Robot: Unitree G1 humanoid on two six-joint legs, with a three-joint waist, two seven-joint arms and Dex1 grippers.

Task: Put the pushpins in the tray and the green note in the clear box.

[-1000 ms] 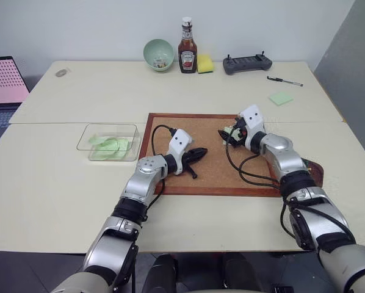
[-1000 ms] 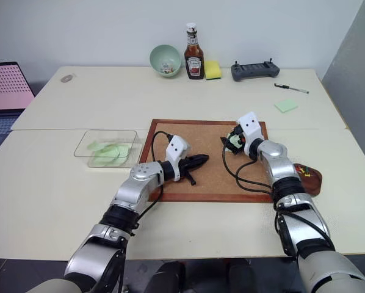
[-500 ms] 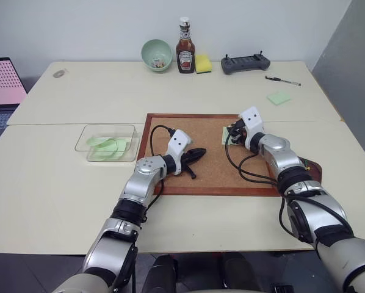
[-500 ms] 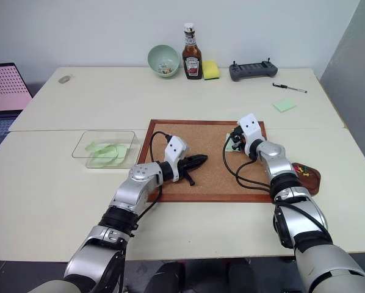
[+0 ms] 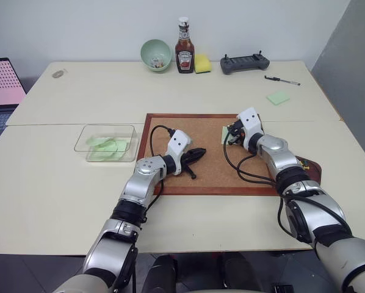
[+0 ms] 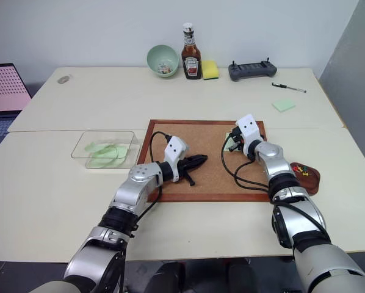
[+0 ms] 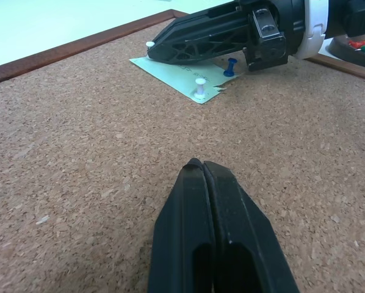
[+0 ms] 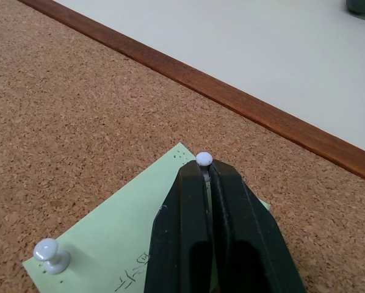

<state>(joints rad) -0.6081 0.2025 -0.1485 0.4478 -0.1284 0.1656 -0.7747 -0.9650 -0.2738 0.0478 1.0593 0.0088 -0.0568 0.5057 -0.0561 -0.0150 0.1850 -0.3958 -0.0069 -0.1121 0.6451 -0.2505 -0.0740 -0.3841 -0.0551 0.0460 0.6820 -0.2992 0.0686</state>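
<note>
The green note [image 8: 118, 253] is still pinned at the far right of the cork board [image 5: 210, 160]. The right gripper [image 8: 205, 168] is clenched on a white pushpin [image 8: 204, 159] at the note's corner; another white pin [image 7: 200, 85] and a blue pin [image 7: 231, 66] remain. The left gripper [image 7: 201, 168] hangs clamped shut and empty over the board. The tray [image 6: 307, 176] on the right holds coloured pins, and the clear box [image 5: 107, 142] on the left holds green slips.

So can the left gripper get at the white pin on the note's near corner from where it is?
Probably yes: the left gripper faces that white pin across bare cork board, though the right gripper crowds the green note.
</note>
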